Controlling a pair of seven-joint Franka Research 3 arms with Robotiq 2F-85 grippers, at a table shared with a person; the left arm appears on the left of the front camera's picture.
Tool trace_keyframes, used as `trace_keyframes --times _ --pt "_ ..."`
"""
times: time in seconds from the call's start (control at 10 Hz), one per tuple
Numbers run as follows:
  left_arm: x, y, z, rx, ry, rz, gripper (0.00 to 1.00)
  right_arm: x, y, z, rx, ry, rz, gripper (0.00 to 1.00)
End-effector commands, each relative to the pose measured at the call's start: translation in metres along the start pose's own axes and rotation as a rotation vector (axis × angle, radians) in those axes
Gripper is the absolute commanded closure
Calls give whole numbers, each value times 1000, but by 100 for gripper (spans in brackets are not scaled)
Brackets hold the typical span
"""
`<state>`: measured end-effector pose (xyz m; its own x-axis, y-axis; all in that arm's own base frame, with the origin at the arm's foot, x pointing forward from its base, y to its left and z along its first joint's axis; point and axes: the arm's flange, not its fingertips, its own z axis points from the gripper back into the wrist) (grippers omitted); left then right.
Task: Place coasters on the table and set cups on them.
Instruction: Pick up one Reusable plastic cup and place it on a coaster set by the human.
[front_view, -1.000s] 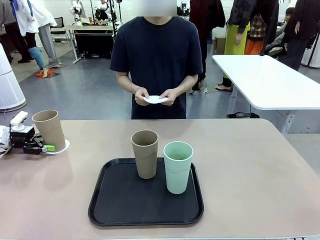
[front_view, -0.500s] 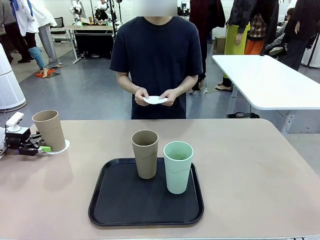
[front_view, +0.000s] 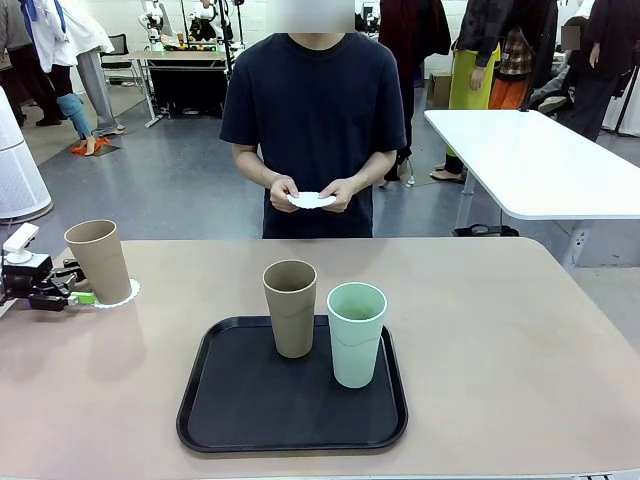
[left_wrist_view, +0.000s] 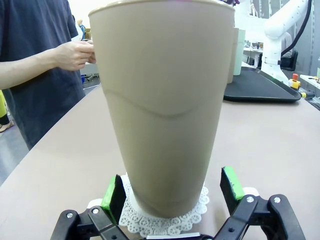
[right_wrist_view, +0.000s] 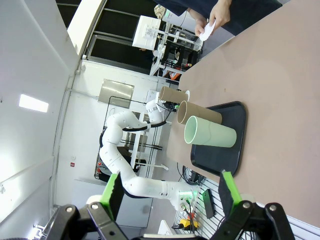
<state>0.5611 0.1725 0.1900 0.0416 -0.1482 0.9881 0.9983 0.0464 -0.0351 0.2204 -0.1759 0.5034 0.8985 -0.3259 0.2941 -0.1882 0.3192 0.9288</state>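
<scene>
A tan cup (front_view: 98, 260) stands upright on a lacy white coaster (front_view: 127, 293) at the far left of the table (front_view: 480, 330). My left gripper (front_view: 78, 287) is open just to its left, low over the table. In the left wrist view the cup (left_wrist_view: 165, 110) on its coaster (left_wrist_view: 165, 222) stands just beyond my green pads (left_wrist_view: 114, 192), untouched. A second tan cup (front_view: 290, 308) and a mint green cup (front_view: 356, 333) stand on the black tray (front_view: 230, 400). The person holds white coasters (front_view: 312, 199) in both hands. My right gripper (right_wrist_view: 170, 189) is open, high and far from the cups (right_wrist_view: 210, 134).
The person stands at the table's far edge, hands at waist height. A white-topped table (front_view: 540, 160) is at the back right. Bare table top lies to the right of the tray and between the tray and the far edge.
My left gripper has drawn back to the left, away from the tan cup on its coaster. The cups, the tray and the person's hands have stayed put.
</scene>
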Motion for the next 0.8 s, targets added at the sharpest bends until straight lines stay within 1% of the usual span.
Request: trace_keyframes --times 0.0,0.1,0.3,0.4,0.5,0.6,0.7 --pt "1 -2 14 -9 32 -27 0 1 0 -2 6 -13 -4 0" --pt "2 -4 19 -6 42 -28 0 1 0 -2 6 -13 -4 0" --pt "3 -9 36 26 101 -8 0 1 0 -2 6 -13 -4 0" --pt "14 -24 42 49 199 41 0 1 0 -2 6 -13 -4 0" --pt "37 -50 36 118 371 93 0 1 0 -2 6 -13 -4 0" --pt "62 -79 27 157 539 107 0 1 0 -2 6 -13 -4 0" --pt "90 -109 20 218 682 89 0 1 0 -2 6 -13 -4 0"
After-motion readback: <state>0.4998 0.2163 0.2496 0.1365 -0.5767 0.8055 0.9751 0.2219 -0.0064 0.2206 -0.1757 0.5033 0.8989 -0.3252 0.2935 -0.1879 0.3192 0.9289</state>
